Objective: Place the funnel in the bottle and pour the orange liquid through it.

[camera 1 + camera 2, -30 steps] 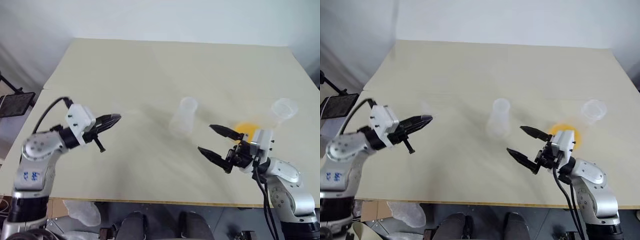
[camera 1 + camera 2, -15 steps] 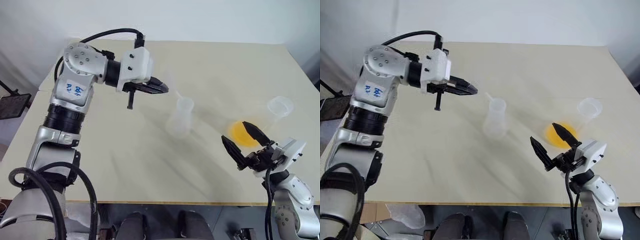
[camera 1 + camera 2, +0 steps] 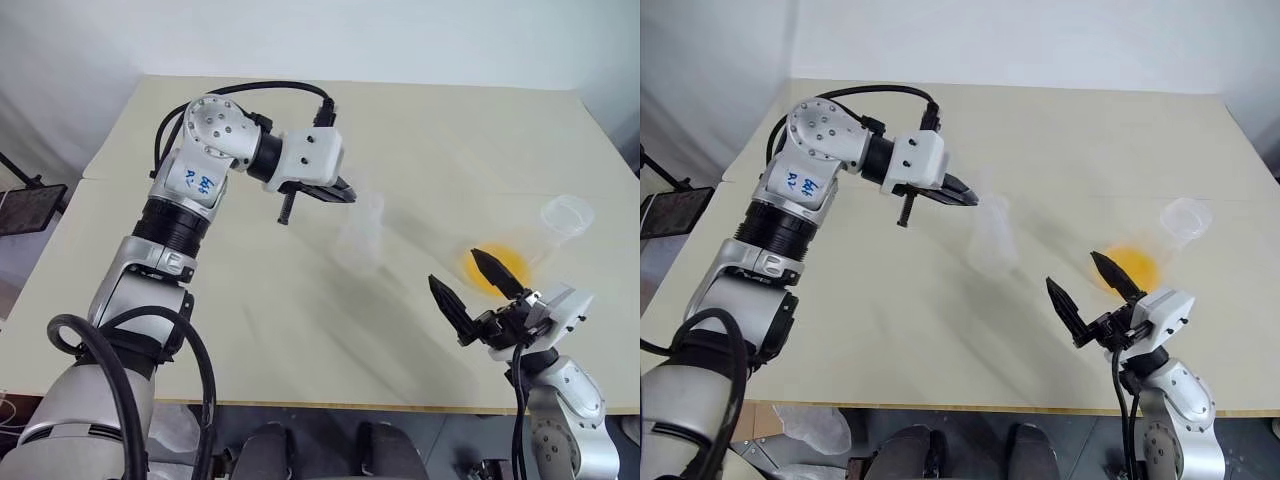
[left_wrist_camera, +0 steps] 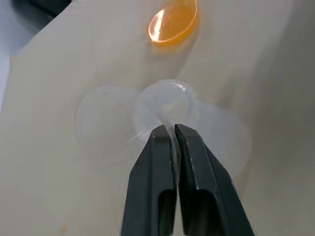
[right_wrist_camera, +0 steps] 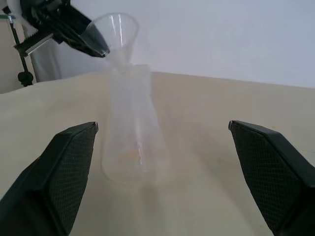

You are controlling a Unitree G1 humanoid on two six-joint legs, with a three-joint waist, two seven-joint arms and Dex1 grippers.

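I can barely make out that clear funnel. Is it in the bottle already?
Partly: the funnel, pinched at its rim by the left hand, sits tilted, stem in the bottle mouth.

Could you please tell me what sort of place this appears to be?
Probably a lab-style test bench: a plain beige table, a slim clear conical flask, and a broader clear flask of orange liquid.

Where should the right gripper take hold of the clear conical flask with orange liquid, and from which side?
Probably the straight neck of the clear conical flask, above the orange liquid. The flask stands upright and its wide sloping body could slip from the jaws. The right gripper, with jaws open, is on the robot's side of it, so come in level from there.
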